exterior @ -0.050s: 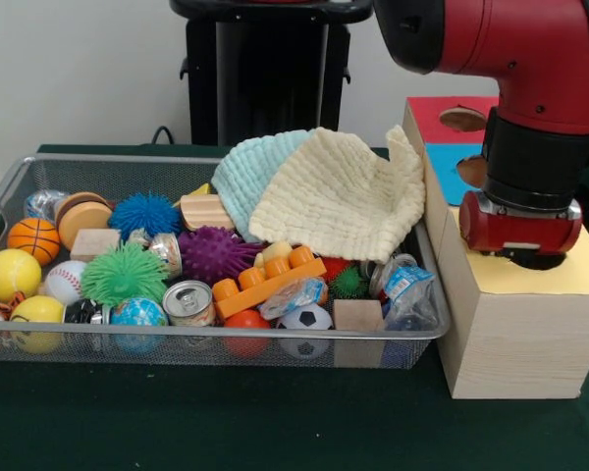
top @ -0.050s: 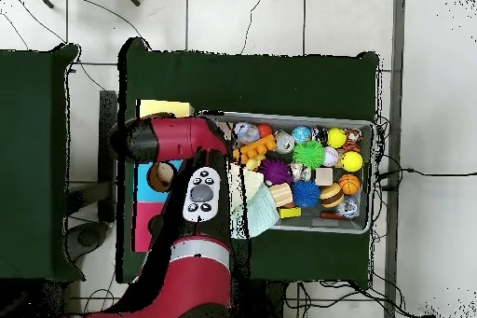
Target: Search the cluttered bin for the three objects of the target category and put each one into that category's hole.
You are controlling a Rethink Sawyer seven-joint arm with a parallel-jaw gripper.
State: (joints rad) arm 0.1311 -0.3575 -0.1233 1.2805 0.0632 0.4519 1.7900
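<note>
Your red arm [exterior @ -0.050s: 530,69] reaches over the wooden box [exterior @ -0.050s: 520,314] and its wrist sits right on the yellow section's hole [exterior @ -0.050s: 540,261]; the gripper itself is hidden there, so you cannot tell how its fingers stand. To the box's side, the wire bin [exterior @ -0.050s: 39,167] holds the clutter. A yellow cloth [exterior @ -0.050s: 344,201] and a pale blue cloth [exterior @ -0.050s: 243,172] drape over its back corner. Among the rest you have a purple spiky ball [exterior @ -0.050s: 214,253], a basketball [exterior @ -0.050s: 33,238], and what looks like a tin can [exterior @ -0.050s: 188,302].
</note>
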